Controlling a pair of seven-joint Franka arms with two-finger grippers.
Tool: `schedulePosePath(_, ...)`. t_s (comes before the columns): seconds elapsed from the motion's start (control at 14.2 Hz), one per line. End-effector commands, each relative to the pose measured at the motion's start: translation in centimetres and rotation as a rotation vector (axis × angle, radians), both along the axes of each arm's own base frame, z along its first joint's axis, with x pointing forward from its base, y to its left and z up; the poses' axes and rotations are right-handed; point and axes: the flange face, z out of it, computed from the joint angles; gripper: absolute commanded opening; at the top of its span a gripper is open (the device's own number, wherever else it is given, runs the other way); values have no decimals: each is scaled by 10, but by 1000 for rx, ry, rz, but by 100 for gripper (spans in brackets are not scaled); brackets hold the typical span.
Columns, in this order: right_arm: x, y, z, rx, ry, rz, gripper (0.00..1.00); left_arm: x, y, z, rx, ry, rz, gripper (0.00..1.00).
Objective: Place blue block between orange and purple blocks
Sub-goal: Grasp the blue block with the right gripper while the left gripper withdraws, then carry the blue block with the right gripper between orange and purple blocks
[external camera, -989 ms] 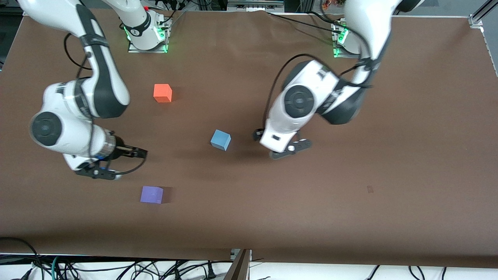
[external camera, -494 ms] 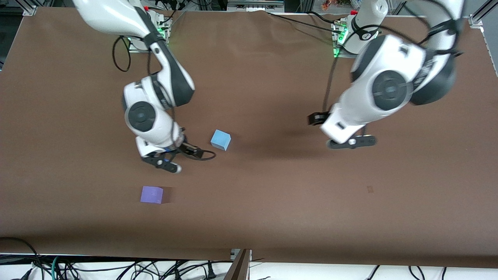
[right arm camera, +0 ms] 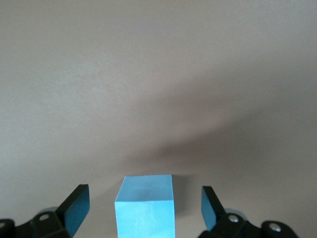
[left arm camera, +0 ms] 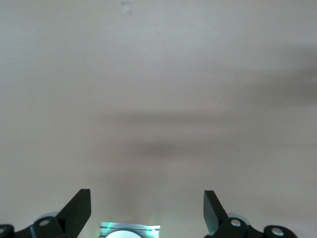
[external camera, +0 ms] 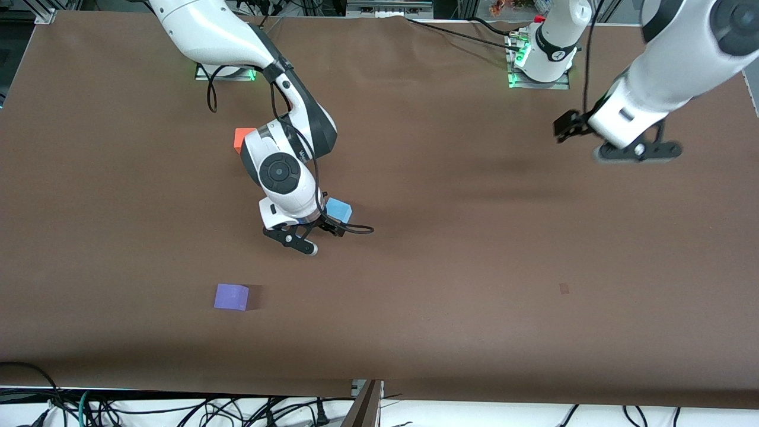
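Brown table [external camera: 415, 308], mid-task: the right gripper [external camera: 323, 228], jaws spread wide and empty, hangs over the blue block [external camera: 339, 209] at mid-table; its wrist view shows the cube [right arm camera: 145, 207] lined up in the gap between the fingers. The orange block [external camera: 239, 138] lies farther from the camera, the purple block [external camera: 231, 296] nearer. The left gripper [external camera: 616, 142], open too, is still moving away toward its own end.

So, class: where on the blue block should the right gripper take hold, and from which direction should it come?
Grip the blue block across two opposite vertical faces, coming straight down from above. It is a plain cube sitting flat on the table with nothing touching it, so its parallel sides suit flat fingers. The right gripper is open and already lined up, one finger on each side.
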Motion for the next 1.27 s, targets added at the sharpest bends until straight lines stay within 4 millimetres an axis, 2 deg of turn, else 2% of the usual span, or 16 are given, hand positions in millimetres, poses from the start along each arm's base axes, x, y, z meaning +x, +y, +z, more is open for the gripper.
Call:
schedulePosePath(0.0,-9,15,-16,-18,-8,1,100,-1,42,-10,13,-34,3,100)
schedulePosePath(0.21,-16,25,-33,-21,-7,-12,100,0,60,-13,10,-99,33,100)
schedulePosePath(0.57,-29,30,-48,-41,20,4,100,18,58,23,-13,-181,33,100)
schedulePosePath(0.85,-38,34,-54,-52,38,19,100,24,62,25,-15,-186,39,100)
schedulePosePath(0.92,-38,33,-54,-52,38,32,100,30,62,21,-20,-184,39,100)
schedulePosePath(1.06,-38,33,-54,-47,41,27,100,62,71,37,-39,-223,58,100)
schedulePosePath(1.13,-38,30,-56,-48,46,20,95,69,76,35,-47,-194,67,100)
schedulePosePath(1.2,-38,29,-57,-46,55,12,58,70,83,39,-48,-182,83,100)
